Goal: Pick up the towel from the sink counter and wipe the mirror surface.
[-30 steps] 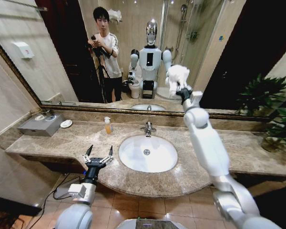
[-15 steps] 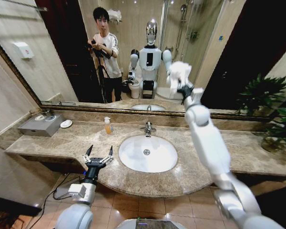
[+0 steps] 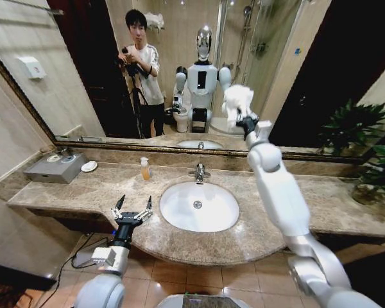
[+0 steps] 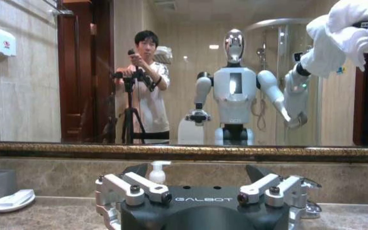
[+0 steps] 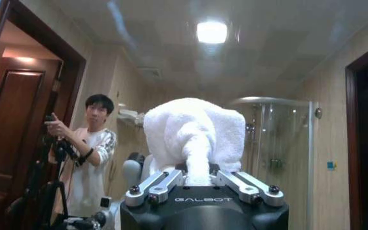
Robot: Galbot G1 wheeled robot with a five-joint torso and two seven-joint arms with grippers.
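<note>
My right gripper (image 5: 199,184) pinches the bunched white cloth towel (image 3: 239,102) against the wide bronze-framed mirror (image 3: 70,77), the spread left gripper (image 3: 132,208) hovers over the mottled marble sink counter (image 3: 346,205), and I judge that narrow pinch could slip under drag, dropping the cloth.

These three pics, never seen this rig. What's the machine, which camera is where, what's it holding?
It is a wheeled robot with two arms, facing a bathroom mirror, so you also see its own reflection. The wide picture comes from its head, looking down at the sink counter. The other two come from cameras on its wrists. The right hand is raised at the mirror, shut on a bunched white towel; the right wrist picture shows that towel between its fingers. The left hand hangs open and idle by the counter's front edge. On the counter: a white basin, a tap, a soap bottle, a grey box, a small dish.
</note>
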